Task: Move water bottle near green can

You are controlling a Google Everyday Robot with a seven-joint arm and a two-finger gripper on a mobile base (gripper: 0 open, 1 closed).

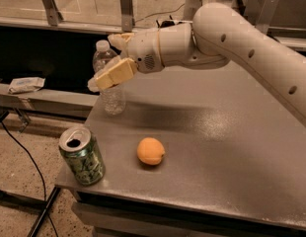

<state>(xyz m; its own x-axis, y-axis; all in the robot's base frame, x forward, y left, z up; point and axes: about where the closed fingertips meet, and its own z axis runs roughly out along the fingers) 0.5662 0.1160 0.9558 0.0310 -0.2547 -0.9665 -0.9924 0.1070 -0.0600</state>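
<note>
The bottle [113,98] stands upright on the table [232,132] at its left edge. The gripper [104,60] is at the bottle's upper part, with the arm [251,48] reaching in from the right above the table. The can [82,156] stands at the near left corner, well apart from the bottle. The orange [151,151] lies just right of the can. Off the table, far left, a packet [25,84] lies on a ledge [49,98].
</note>
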